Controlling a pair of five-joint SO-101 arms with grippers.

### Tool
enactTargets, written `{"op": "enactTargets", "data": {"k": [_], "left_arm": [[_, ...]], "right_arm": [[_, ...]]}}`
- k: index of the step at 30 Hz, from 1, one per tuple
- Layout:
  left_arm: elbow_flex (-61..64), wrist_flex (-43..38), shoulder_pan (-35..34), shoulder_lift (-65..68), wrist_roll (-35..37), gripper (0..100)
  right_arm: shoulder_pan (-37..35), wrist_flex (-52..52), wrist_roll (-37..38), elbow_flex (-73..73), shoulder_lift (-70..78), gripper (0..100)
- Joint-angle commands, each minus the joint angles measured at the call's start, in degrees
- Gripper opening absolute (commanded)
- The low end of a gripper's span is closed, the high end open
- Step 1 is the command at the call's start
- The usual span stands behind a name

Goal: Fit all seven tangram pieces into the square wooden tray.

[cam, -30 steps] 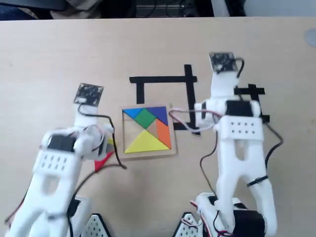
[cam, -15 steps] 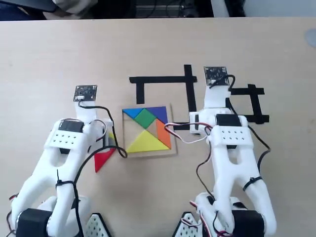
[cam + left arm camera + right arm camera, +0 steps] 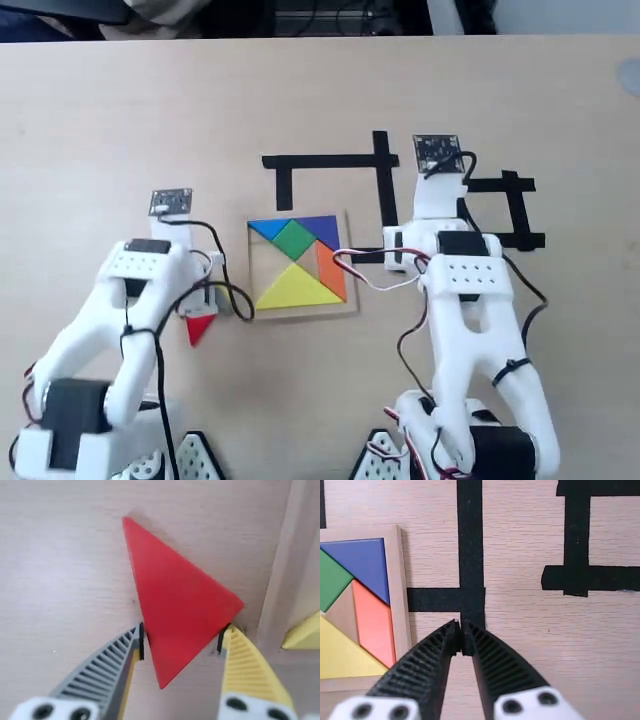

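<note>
"One piece sits outside the tray (image 3: 300,313). Log it," says the first observer.

"Red triangle (image 3: 175,610): flat, smooth matte face, sharp corners. It lies on the pale wood-grain table (image 3: 100,100), just beside the tray's left rim. Left gripper (image 3: 182,639) is closed onto it, with a ribbed grey finger on one edge and a ribbed yellow finger on the other, both touching."

"Tray contents?"

"Square frame of light wood with a raised rim. Inside, lying flush: blue triangle (image 3: 367,565), green piece (image 3: 332,580), orange parallelogram (image 3: 372,625), large yellow triangle (image 3: 295,288). One wood-coloured triangular patch (image 3: 342,615) sits between them. Bare floor or a piece, cannot tell."

"Right side?"

"Right gripper (image 3: 461,632): ribbed black fingers pressed together, nothing between them. It hangs over matte black tape strips (image 3: 470,555), near the tray's right rim but apart from it."
</note>
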Motion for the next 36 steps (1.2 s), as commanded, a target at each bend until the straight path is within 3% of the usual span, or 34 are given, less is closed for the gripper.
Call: {"op": "enactTargets", "data": {"k": [1, 8, 13, 20, 28, 31, 36], "left_arm": [[-5.2, -0.2, -2.6, 2.8, -0.6, 26], [-9.5, 4.7, -6.7, 4.6, -9.0, 26], [-14.1, 12.3, -8.0, 3.9, -9.1, 27], [-16.0, 12.6, -5.8, -4.4, 13.3, 29], [-6.3, 0.8, -4.0, -4.7, 15.9, 28], [-4.4, 0.2, -3.9, -4.7, 19.6, 28], [-3.5, 0.2, -3.9, -4.7, 19.8, 29]], "right_arm": [[-1.0, -0.9, 0.0, 0.0, -1.6, 1.5], [-1.0, -1.1, 0.0, 0.2, -1.6, 1.5], [-1.0, -1.1, 0.6, 0.0, -1.7, 1.5], [-1.1, -1.1, 2.7, 0.2, -1.7, 1.5], [-1.9, -1.0, 2.8, 0.3, -1.7, 1.5], [-4.0, -0.8, 2.8, 0.4, -1.7, 1.5], [-4.7, -0.6, 2.8, 0.4, -1.7, 1.5]]}}
